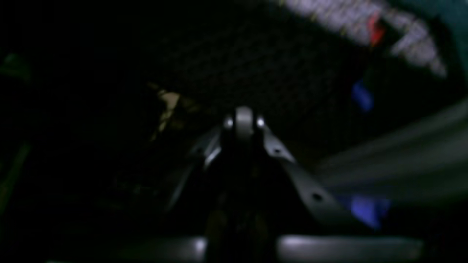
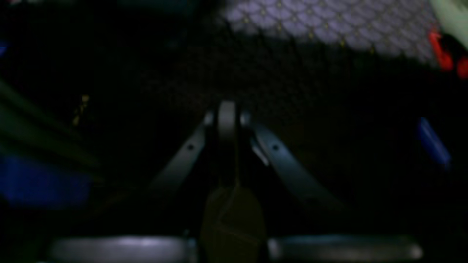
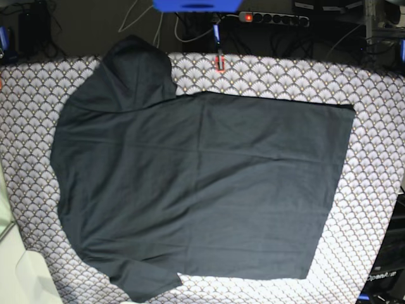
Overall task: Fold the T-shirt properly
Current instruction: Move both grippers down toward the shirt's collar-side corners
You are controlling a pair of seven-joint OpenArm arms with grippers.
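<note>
T-shirt (image 3: 196, 190) spread flat on scallop-patterned cloth (image 3: 373, 190) — unfolded.

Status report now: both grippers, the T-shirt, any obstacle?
Left gripper shut, right gripper shut, both empty. T-shirt flat, unfolded, on patterned cloth. No obstacle on it.

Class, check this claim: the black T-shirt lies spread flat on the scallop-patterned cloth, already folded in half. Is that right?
Not quite. The base view shows the T-shirt spread flat on the scallop-patterned cloth, but it is not folded in half: both sleeves and the whole body lie opened out.
</note>
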